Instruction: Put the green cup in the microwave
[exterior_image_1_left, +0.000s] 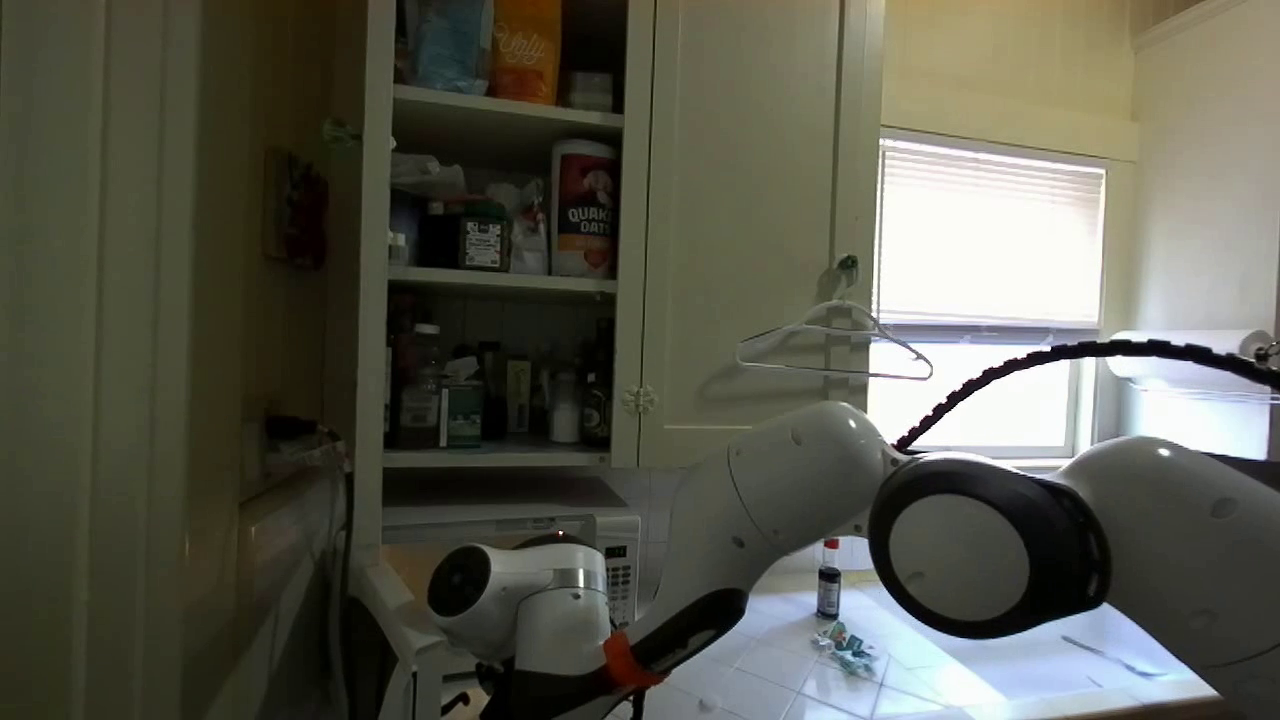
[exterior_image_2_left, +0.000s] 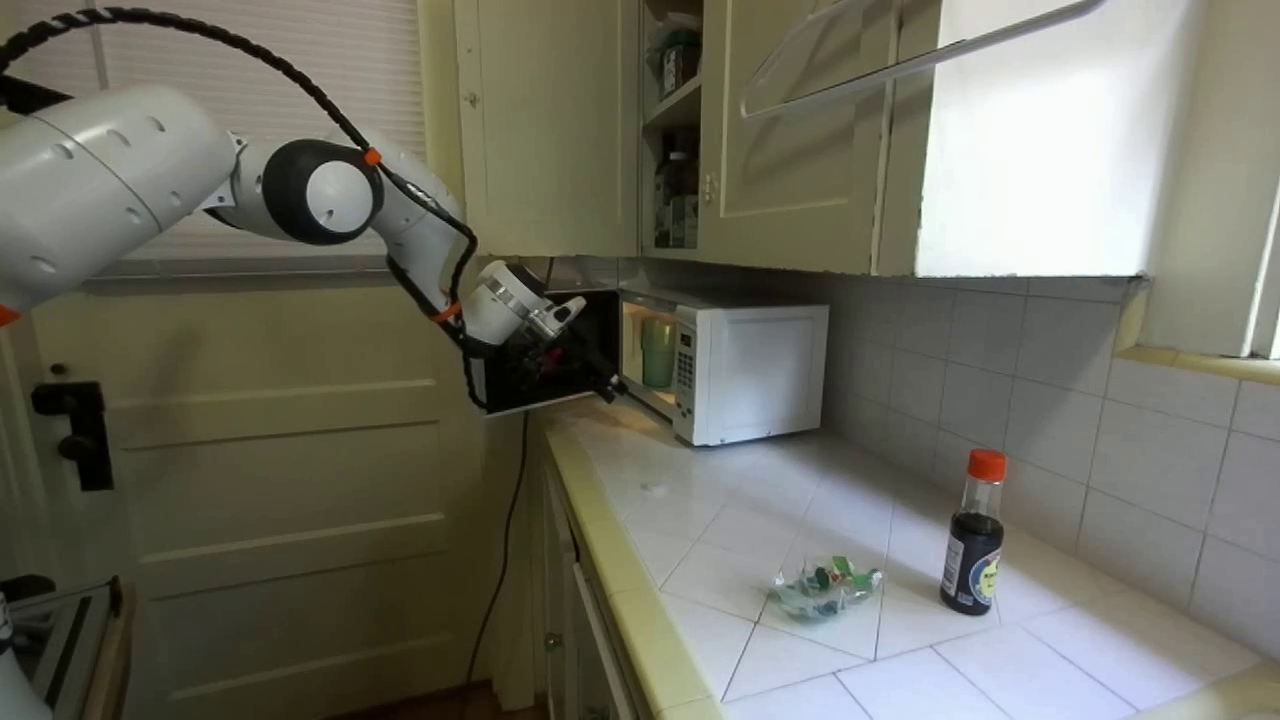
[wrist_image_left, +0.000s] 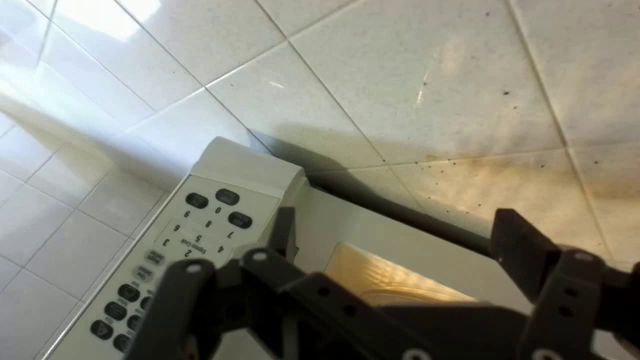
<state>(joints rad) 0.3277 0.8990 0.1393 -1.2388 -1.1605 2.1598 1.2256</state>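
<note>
Cup (exterior_image_2_left: 657, 352), green, see-through: upright inside the lit cavity of the microwave (exterior_image_2_left: 765, 370), just beside the panel in an exterior view. Microwave: white, set on the tiled counter (exterior_image_2_left: 770, 500), door (exterior_image_2_left: 593, 325) wide open with dark inner face showing. Panel (wrist_image_left: 172, 250): upside down in the wrist view; 0 and the numerals 9 down to 2 legible, "Express Cook" in small print between 5 and 2; wording on grey and black buttons too blurred to read. Gripper (wrist_image_left: 397, 237): black, before the microwave's front; jaws released, spread well apart, one side overlapping the panel in the wrist view, the other the lower frame; contact not to be told. Bottle (exterior_image_2_left: 973, 545): red cap, dark contents, upright on the counter; label with yellow and blue roundel, lettering too small to read. Plastic (exterior_image_2_left: 825, 590): crumpled, clear and green, near the bottle. Cabinet (exterior_image_1_left: 505, 283): open shelves. Top shelf: orange bag (exterior_image_1_left: 526, 50) with "Ugly" in pale script, beside a blue bag (exterior_image_1_left: 450, 50). Middle shelf: canister (exterior_image_1_left: 584, 210), "QUAK…" over "OATS"; near it, dark jar (exterior_image_1_left: 484, 240), pale label, print illegible. Hanger (exterior_image_1_left: 836, 371): white, hung from a cabinet knob (exterior_image_1_left: 848, 264).
</note>
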